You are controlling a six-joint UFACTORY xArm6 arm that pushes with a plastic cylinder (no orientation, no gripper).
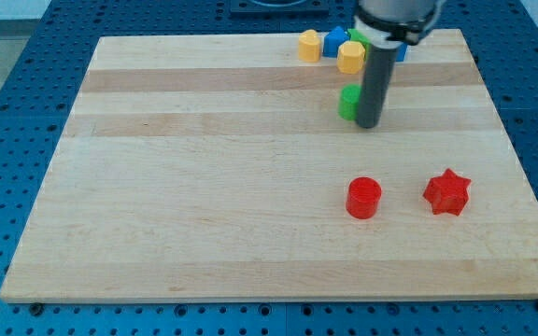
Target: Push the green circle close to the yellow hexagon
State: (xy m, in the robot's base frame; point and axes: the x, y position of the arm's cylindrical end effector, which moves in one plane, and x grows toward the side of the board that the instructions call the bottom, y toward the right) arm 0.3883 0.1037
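The green circle [347, 103] lies on the board in the upper right part of the view, its right side hidden by my rod. My tip [369, 124] touches the board right against the circle's lower right side. A yellow block that looks like the hexagon [350, 57] lies just above the circle, a small gap away. A second yellow block [308, 45], shape unclear, lies further left near the board's top edge.
A blue block [334, 41] sits between the two yellow blocks. A green block [359, 37] and another blue block [401, 52] are mostly hidden behind my rod. A red cylinder [363, 198] and a red star [447, 192] lie at the lower right.
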